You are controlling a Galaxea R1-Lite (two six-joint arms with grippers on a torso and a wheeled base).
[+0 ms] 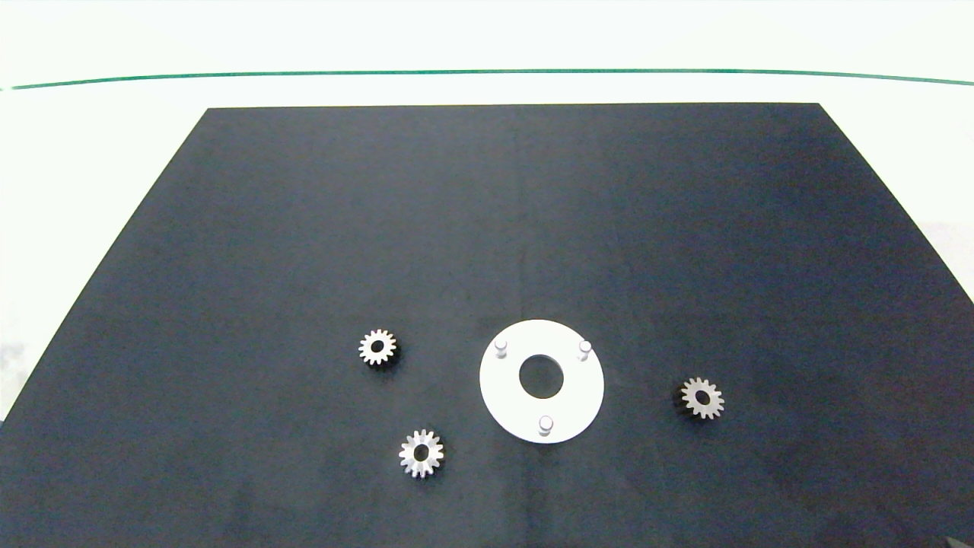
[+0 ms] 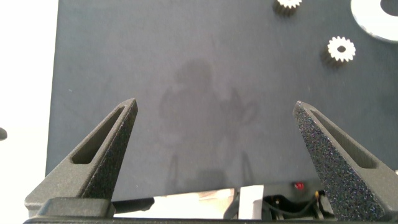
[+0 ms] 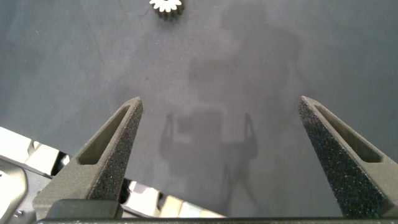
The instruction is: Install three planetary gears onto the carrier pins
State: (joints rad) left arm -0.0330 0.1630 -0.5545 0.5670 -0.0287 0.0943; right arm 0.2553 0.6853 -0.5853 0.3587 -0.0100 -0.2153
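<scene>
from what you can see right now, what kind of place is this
Probably a lab bench set up for robot assembly trials: a dark mat on a white table, holding only three loose gears and a white pinned disc.

left gripper (image 2: 214, 118) and right gripper (image 3: 219, 115), fingers wide apart, empty

No text, label, brand, number or sign can be read in any of the views.
</scene>
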